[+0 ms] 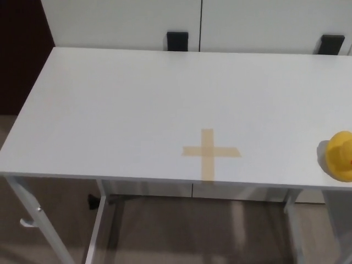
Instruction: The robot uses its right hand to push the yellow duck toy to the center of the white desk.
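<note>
Neither robot hand appears in the head view. Their state, open or closed, cannot be read from this picture.

Nearest the camera: the desk frame. Grey metal legs (104, 220) and a crossbar run below the near edge, above a brown floor.

Next: the near edge of the white desk (110, 110). A cross of tan tape (210, 152) lies just behind this edge, slightly right of picture middle. One bar of the cross runs toward the near edge and reaches it. The cross probably marks the target point for the push.

Level with the cross: the yellow duck (341, 155). It stands on the desk at the right border of the picture, close to the near edge and partly cut off by the frame. A trace of orange at its right side suggests the beak points right, away from the cross. Its long axis cannot be fixed, since part of the body is out of frame.

Key relation: the duck lies well apart from the cross, to the robot's right, at about the same depth on the desk. The right arm enters from that side, so the right hand is judged the nearer one. The push must run leftward, roughly parallel to the near edge. The hand should therefore come to the duck's far right side first. Contact off the duck's middle could spin it or send it over the near edge.

Farthest: white cabinet fronts behind the desk, with two black handles (177, 40).
</note>
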Tool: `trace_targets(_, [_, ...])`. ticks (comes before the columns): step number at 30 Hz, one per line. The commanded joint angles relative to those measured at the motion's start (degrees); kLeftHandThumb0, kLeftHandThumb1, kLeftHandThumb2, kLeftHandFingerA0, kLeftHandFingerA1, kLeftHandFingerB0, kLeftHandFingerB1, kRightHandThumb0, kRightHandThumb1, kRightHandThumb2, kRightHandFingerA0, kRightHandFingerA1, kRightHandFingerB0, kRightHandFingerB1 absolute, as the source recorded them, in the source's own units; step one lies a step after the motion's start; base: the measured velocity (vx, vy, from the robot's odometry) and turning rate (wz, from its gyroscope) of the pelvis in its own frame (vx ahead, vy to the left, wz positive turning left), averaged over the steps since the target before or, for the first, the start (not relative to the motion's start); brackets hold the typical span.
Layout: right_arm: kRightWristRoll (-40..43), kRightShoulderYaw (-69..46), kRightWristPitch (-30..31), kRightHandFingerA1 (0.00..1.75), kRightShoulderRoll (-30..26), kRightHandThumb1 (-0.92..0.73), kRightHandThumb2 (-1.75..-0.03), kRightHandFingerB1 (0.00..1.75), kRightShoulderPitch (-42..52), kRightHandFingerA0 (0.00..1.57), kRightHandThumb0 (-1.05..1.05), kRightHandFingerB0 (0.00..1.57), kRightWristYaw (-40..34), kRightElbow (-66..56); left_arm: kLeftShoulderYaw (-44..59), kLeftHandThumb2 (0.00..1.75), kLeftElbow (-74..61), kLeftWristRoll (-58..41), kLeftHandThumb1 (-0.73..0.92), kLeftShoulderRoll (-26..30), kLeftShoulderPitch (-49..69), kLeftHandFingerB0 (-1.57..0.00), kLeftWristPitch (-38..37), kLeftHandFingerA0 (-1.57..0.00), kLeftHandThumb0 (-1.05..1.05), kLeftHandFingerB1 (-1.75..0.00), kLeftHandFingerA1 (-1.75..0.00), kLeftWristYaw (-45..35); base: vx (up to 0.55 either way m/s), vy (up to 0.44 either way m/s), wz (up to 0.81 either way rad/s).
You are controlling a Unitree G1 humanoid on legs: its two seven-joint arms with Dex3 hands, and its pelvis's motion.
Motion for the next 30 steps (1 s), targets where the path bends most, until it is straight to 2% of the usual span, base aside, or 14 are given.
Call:
trace_targets(1, [-2.31, 5.96, 5.06, 0.39, 3.31, -0.92, -0.81, 0.35, -1.27, 0.07, -0.81, 0.20, -0.87, -9.48, 0.27, 1.26, 0.67, 0.07, -0.47, 0.64, -0.09, -1.33, -3.04, -1.46, -0.01, -0.77, -0.82, 0.09, 0.00, 0.000, 0.00])
trace_targets(2, [-4.10, 9.22, 7.28, 0.50, 4.58, -0.54, -1.14, 0.47, -2.63, 0.00, -0.35, 0.00, -0.55, -10.46, 0.37, 1.19, 0.61, -0.06, -0.52, 0.58, -0.06, -1.26, -2.93, -1.42, 0.03, -0.77, -0.83, -0.01, 0.00, 0.000, 0.00])
trace_targets(4, [-5.50, 12.35, 8.76, 0.50, 6.70, -0.53, -1.14, 0.48, -4.66, 0.00, -0.36, 0.00, -1.59, -9.92, 0.22, 1.12, 0.28, 0.11, -0.44, 0.71, 0.00, -1.28, -2.74, -1.36, -0.04, -0.85, -0.87, -0.02, 0.00, 0.000, 0.00])
trace_targets(5, [-5.53, 13.79, 9.99, 0.51, 8.36, -0.50, -1.12, 0.48, -5.59, 0.01, -0.36, 0.00, -2.24, -9.89, 0.24, 1.25, 0.37, 0.15, -0.43, 0.79, -0.07, -1.33, -2.89, -1.42, 0.01, -0.82, -0.85, 0.00, 0.00, 0.000, 0.00])
trace_targets(7, [-5.28, 14.69, 11.29, 0.51, 9.53, -0.50, -1.12, 0.48, -6.01, 0.01, -0.36, 0.00, -2.75, -10.12, 0.39, 1.25, 0.46, 0.02, -0.43, 0.83, -0.12, -1.33, -2.96, -1.42, 0.01, -0.82, -0.85, -0.12, 0.00, 0.000, 0.00])
trace_targets(8, [-5.23, 15.33, 11.21, 0.36, 10.35, -0.92, -0.78, 0.35, -5.52, 0.14, -0.79, 0.18, -2.77, -10.82, 0.55, 1.13, 0.40, -0.15, -0.36, 0.75, -0.15, -1.27, -2.85, -1.40, -0.01, -0.89, -0.94, -0.15, 0.00, 0.000, 0.00])
trace_targets(11, [-6.26, 17.23, 9.21, 0.35, 12.22, -0.92, -0.77, 0.34, -4.77, 0.16, -0.83, 0.17, -2.95, -9.59, 0.63, 1.22, 0.42, -0.09, -0.45, 0.53, -0.18, -1.29, -3.21, -1.47, -0.03, -0.80, -0.85, 0.01, 0.00, 0.000, 0.00])
trace_targets(13, [-6.44, 17.70, 10.35, 0.40, 12.89, -0.80, -0.90, 0.38, -4.74, 0.16, -0.88, 0.15, -3.64, -9.13, 0.61, 1.23, 0.48, -0.01, -0.49, 0.44, -0.50, -1.28, -2.63, -1.37, -0.04, -0.87, -0.90, -0.06, 0.00, 0.000, 0.00])
trace_targets(14, [-6.56, 18.02, 9.92, 0.37, 13.32, -0.92, -0.78, 0.35, -4.74, 0.18, -0.79, 0.16, -3.56, -8.31, 0.49, 1.22, 0.46, 0.13, -0.46, 0.44, -0.59, -1.29, -2.61, -1.47, 0.01, -0.79, -0.85, -0.05, 0.00, 0.000, 0.00])
trace_targets(16, [-6.85, 18.65, 9.13, 0.38, 14.15, -0.92, -0.75, 0.35, -4.69, 0.20, -0.81, 0.17, -3.50, -7.05, 0.43, 1.18, 0.43, 0.19, -0.56, 0.44, -0.64, -1.35, -2.92, -1.45, 0.01, -0.77, -0.80, -0.04, 0.00, 0.000, 0.00])
trace_targets(19, [-7.45, 19.49, 8.27, 0.39, 14.89, -0.92, -0.75, 0.36, -4.35, 0.21, -0.81, 0.17, -3.39, -5.86, 0.30, 1.17, 0.34, 0.25, -0.49, 0.13, -0.80, -1.31, -2.90, -1.38, -0.01, -0.85, -0.89, -0.11, 0.00, 0.000, 0.00])
trace_targets(25, [-8.67, 21.73, 6.97, 0.42, 15.31, -0.92, -0.76, 0.36, -4.44, 0.24, -0.87, 0.17, -2.20, -3.35, 0.28, 1.21, 0.44, 0.16, -0.47, -0.87, -1.39, -1.29, -2.11, -1.41, 0.03, -0.83, -0.85, -0.02, 0.00, 0.000, 0.00])
trace_targets(28, [-9.82, 23.22, 8.43, 0.41, 16.20, -0.92, -0.77, 0.36, -5.16, 0.27, -0.85, 0.17, -2.86, -2.81, 0.41, 1.36, 0.48, 0.09, -0.55, -1.01, -1.07, -1.37, -2.83, -1.49, 0.06, -0.75, -0.75, 0.39, 0.00, 0.000, 0.00])
trace_targets(30, [-9.96, 23.64, 8.90, 0.41, 16.56, -0.91, -0.77, 0.36, -5.30, 0.28, -0.86, 0.19, -3.14, -2.50, 0.26, 1.27, 0.43, 0.25, -0.50, -1.17, -1.03, -1.35, -2.66, -1.47, 0.06, -0.80, -0.79, 0.61, 0.00, 0.000, 0.00])
